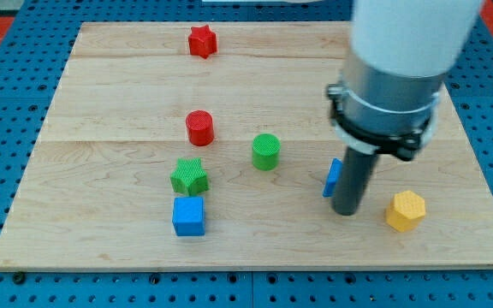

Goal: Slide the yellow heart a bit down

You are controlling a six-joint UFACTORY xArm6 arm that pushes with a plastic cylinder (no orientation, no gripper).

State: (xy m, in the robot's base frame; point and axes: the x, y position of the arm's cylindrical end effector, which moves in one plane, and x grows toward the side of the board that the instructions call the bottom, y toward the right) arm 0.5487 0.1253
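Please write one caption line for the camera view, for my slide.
My tip rests between a partly hidden blue block and a yellow hexagonal block; no yellow heart visible.

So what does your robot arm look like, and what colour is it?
My arm is a fat white tube. Under it sits a grey metal part with a black ring clamped around it. A straight dark rod sticks out below, ending in my tip. No cables or markings show.
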